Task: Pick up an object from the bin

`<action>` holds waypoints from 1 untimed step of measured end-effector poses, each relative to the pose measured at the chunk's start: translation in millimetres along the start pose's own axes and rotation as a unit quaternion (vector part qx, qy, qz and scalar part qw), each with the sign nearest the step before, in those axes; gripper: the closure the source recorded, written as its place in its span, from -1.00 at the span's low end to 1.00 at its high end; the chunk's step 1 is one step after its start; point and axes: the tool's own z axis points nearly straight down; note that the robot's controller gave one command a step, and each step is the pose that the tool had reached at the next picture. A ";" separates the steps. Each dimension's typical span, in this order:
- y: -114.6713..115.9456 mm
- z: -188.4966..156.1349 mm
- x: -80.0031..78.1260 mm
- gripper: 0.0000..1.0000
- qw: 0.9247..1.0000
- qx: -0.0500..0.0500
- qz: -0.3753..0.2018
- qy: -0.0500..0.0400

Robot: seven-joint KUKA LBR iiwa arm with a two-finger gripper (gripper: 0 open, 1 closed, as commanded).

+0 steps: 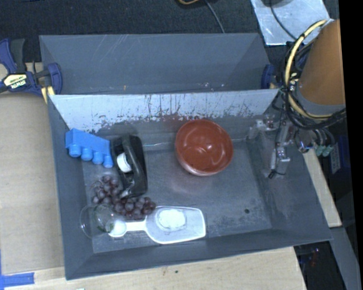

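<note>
My gripper (pixel 278 158) hangs over the bin's right wall, well above the floor and with nothing seen in it. The nearest loose thing is a round red bowl (pixel 203 147), standing upright at the back middle of the bin, a short way left of the gripper. A white plastic scoop (pixel 169 221) lies along the front wall, left of and below the gripper.
On the left side lie a blue toy brick (pixel 89 146), a black tape-dispenser-like object (pixel 130 164), a bunch of dark purple grapes (pixel 118 198) and a clear glass (pixel 92 221). Bare floor stretches between the bowl and the right wall.
</note>
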 end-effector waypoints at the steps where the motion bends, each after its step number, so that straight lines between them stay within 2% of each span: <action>1: 0.0 0.0 0.0 -1.00 1.000 0.000 0.000 0.000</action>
